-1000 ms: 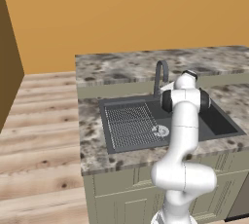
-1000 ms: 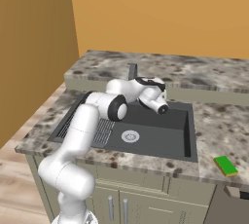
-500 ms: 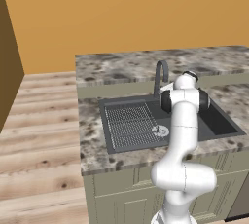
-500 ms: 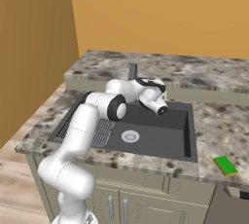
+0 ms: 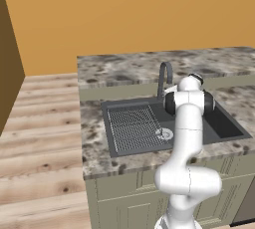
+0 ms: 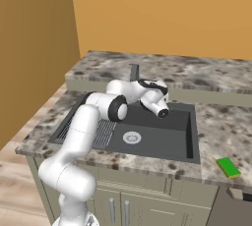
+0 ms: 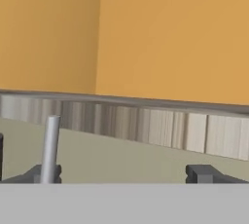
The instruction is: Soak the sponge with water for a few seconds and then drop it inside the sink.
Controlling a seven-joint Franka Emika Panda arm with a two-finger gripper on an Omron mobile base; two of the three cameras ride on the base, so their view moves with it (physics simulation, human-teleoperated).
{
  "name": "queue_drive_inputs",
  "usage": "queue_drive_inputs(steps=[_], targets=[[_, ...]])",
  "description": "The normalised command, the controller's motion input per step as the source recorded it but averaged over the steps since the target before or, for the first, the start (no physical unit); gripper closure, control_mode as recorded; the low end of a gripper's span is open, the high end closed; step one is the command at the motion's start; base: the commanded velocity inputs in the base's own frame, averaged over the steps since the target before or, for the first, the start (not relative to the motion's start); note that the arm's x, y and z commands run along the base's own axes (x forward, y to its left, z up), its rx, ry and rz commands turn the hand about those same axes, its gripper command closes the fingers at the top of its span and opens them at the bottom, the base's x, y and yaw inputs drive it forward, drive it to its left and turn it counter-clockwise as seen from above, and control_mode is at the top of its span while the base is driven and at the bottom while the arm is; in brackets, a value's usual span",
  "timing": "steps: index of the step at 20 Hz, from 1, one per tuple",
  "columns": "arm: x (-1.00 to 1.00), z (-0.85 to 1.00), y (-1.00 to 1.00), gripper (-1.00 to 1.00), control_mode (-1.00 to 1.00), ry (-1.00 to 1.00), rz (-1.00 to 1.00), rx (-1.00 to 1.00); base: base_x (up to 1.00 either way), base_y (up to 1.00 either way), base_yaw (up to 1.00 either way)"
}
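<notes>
Gripper (image 7: 121,173) tips show at the bottom of my hand view, dark and set well apart, with nothing between them, so I read the jaws as wide and empty. That view looks level toward the orange wall (image 7: 170,38) and the counter's back edge; a pale grey upright bar (image 7: 49,147) rises just beside one fingertip, and I cannot tell whether they touch.

From the right base view, the arm's hand (image 6: 155,99) is stretched over the back part of the sink (image 6: 157,139), near the dark faucet (image 6: 134,71). The sponge (image 6: 228,167), green with a yellow underside, lies flat on the counter (image 6: 216,127) near its front right corner, right of the basin and well apart from the gripper. The round pale drain (image 6: 132,137) sits on the basin floor, beside the ribbed drainboard (image 6: 101,131).

From the left base view, the arm's upper joint (image 5: 189,101) stands in front of the basin, and the faucet's arch (image 5: 165,76) shows just behind it.
</notes>
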Motion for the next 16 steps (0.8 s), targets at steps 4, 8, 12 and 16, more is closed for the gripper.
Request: queue_drive_inputs(steps=[4, 8, 12, 16], targets=[[0.0, -0.18, -0.44, -1.0, -1.0, 0.0, -0.1, 0.0, 0.0, 0.0, 0.0], [0.0, -0.16, -0.47, -1.0, -1.0, 0.0, -0.1, 0.0, 0.0, 0.0, 0.0], [0.0, -0.16, -0.48, -1.0, -1.0, 0.0, -0.09, 0.0, 0.0, 0.0, 0.0], [0.1, -0.23, -0.48, -1.0, -1.0, 0.0, -0.05, 0.0, 0.0, 0.0, 0.0]])
